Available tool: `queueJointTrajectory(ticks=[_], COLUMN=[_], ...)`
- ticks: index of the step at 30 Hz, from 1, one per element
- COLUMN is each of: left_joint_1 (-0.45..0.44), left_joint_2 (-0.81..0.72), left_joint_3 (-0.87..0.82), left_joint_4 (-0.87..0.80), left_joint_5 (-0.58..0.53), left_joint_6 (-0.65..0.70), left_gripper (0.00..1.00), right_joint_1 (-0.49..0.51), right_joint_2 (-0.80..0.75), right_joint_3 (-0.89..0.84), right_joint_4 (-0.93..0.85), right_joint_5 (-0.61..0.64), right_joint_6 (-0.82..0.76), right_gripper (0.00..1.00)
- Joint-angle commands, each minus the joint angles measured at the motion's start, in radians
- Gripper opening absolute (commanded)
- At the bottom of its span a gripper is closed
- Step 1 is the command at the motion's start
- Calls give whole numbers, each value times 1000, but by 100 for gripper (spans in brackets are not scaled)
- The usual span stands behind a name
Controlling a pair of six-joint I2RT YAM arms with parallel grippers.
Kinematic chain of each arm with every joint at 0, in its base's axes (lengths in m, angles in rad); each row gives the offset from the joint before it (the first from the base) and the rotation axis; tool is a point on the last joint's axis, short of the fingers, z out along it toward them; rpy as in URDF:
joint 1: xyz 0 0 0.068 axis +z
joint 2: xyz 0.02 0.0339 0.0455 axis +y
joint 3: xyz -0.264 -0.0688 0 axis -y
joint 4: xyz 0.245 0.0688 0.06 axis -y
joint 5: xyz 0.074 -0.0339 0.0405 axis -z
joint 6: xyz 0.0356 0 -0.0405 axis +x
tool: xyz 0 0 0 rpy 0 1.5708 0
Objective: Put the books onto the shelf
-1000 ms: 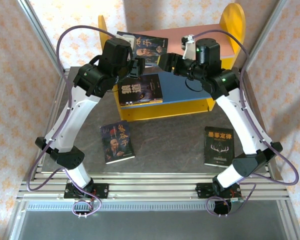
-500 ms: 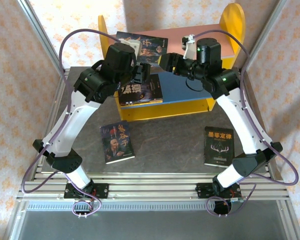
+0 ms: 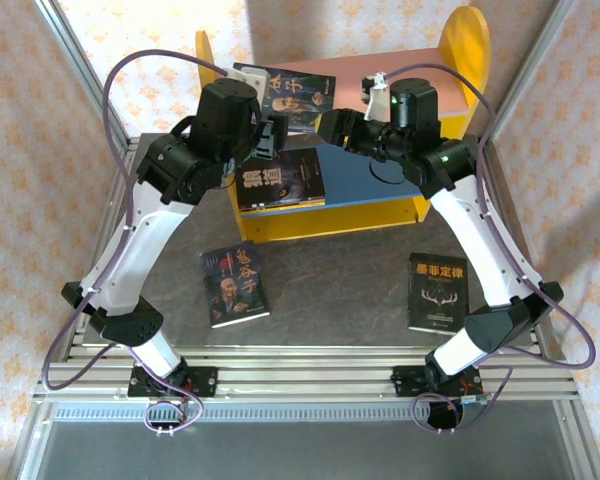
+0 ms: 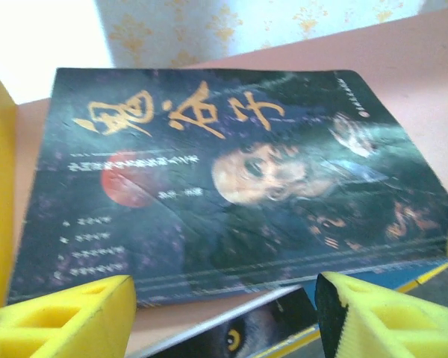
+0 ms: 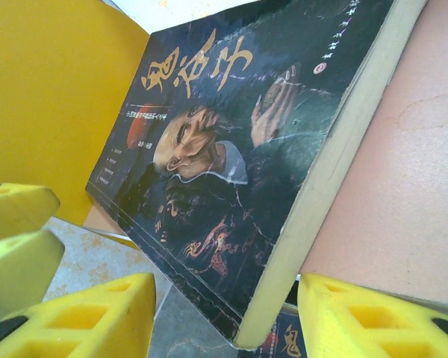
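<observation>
The shelf (image 3: 465, 40) stands at the back, with yellow side panels, a pink upper board (image 3: 380, 70) and a blue lower board (image 3: 370, 175). One dark book (image 3: 300, 95) lies flat on the pink board, its near corner overhanging the edge (image 5: 231, 164). A second book (image 3: 280, 180) lies on the blue board. Two more books lie on the table, one (image 3: 235, 285) front left and one (image 3: 437, 290) front right. My left gripper (image 3: 277, 135) hovers open just in front of the upper book (image 4: 231, 171). My right gripper (image 3: 330, 125) is open, its jaws either side of that book's overhanging corner without touching it.
Patterned walls and slanted aluminium posts (image 3: 90, 90) close in both sides. Purple cables (image 3: 130, 75) loop above both arms. The left gripper's yellow fingers (image 5: 15, 239) sit close to the right gripper. The grey table (image 3: 330, 290) lies between the two loose books.
The right gripper's jaws have narrowed a little around the book's corner. The left gripper dipped forward, came back slightly and opened a touch. The books have not moved.
</observation>
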State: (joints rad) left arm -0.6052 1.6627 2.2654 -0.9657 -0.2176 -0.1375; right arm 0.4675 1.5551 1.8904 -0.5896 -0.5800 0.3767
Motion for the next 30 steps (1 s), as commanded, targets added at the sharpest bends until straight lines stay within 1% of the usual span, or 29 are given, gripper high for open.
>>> queueJointTrajectory(ticks=[1, 4, 10, 17, 23, 26, 30], left_joint_1=[30, 49, 69, 73, 71, 73, 73], left_joint_2=[31, 48, 75, 87, 46, 22, 0], left_joint_3=[34, 39, 38, 37, 12, 5, 5], left_joint_4=[43, 50, 45, 15, 12, 13, 13], left_joint_5=[-26, -2, 23, 41, 67, 72, 77], left_joint_6=[39, 39, 34, 18, -5, -11, -10], left_gripper=[66, 66, 66, 66, 66, 66, 66], right_joint_1=[-4, -4, -4, -3, -15, -33, -66], right_joint_2=[17, 16, 17, 18, 22, 14, -1], right_joint_3=[8, 4, -1, 10, 36, 37, 30], right_joint_4=[30, 33, 33, 20, -8, -21, -37], right_joint_5=[-18, -19, -26, -32, -57, -69, -87], right_joint_6=[16, 18, 19, 10, -5, -13, -22], right_gripper=[52, 51, 47, 33, 23, 20, 20])
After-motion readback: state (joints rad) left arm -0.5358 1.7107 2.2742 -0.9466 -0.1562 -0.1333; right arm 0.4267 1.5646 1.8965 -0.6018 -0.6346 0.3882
